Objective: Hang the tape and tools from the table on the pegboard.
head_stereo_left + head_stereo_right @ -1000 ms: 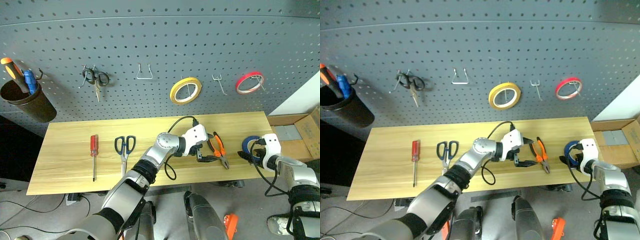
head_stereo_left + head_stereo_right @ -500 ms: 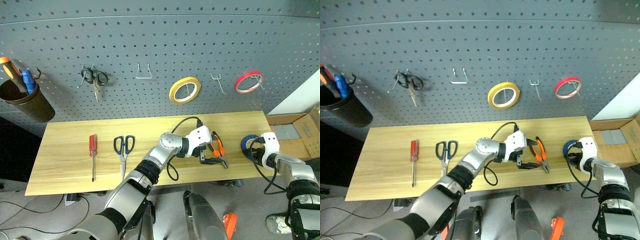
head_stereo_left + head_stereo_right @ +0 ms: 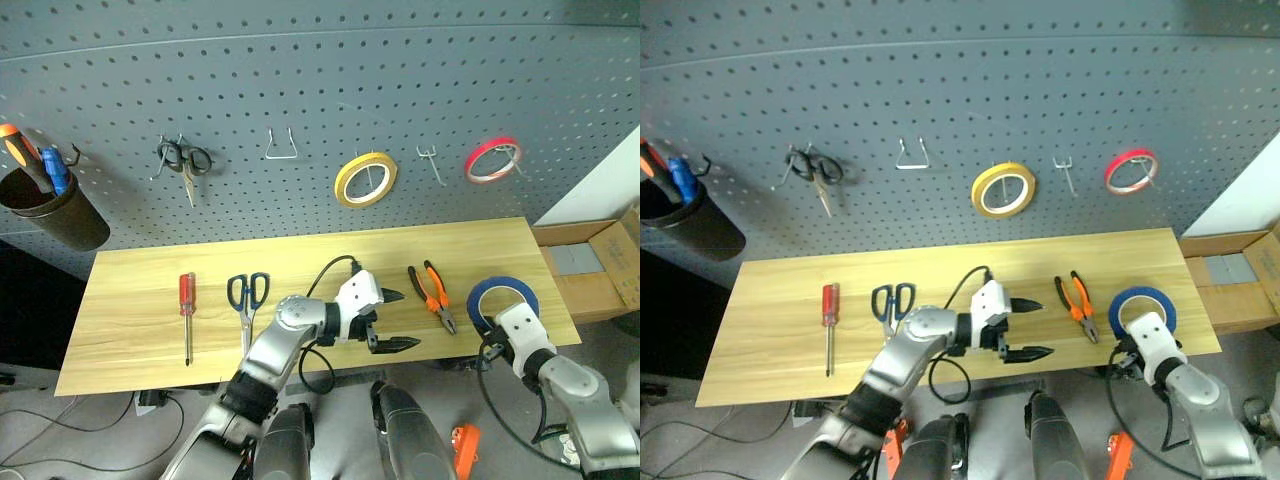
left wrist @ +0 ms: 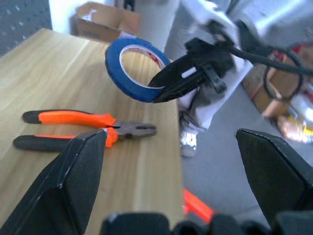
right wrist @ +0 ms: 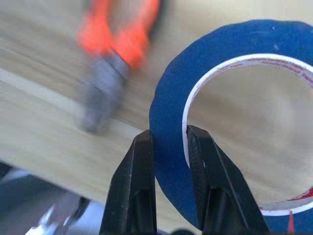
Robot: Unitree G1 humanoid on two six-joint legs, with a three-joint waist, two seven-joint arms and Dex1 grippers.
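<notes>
On the table: three tools; one blue tape held just above it

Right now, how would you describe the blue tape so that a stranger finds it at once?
Look at the right end of the wooden table, just right of the orange-handled pliers. The blue tape is there, pinched by the right gripper. The other rolls, yellow and red, hang on the pegboard.

the pegboard has two bare hooks, a wide wire one between the hanging black scissors and the yellow roll, and a small one between the yellow and red rolls. on the table, open wood lies left of the screwdriver, while the left gripper hangs beside the pliers.
</notes>
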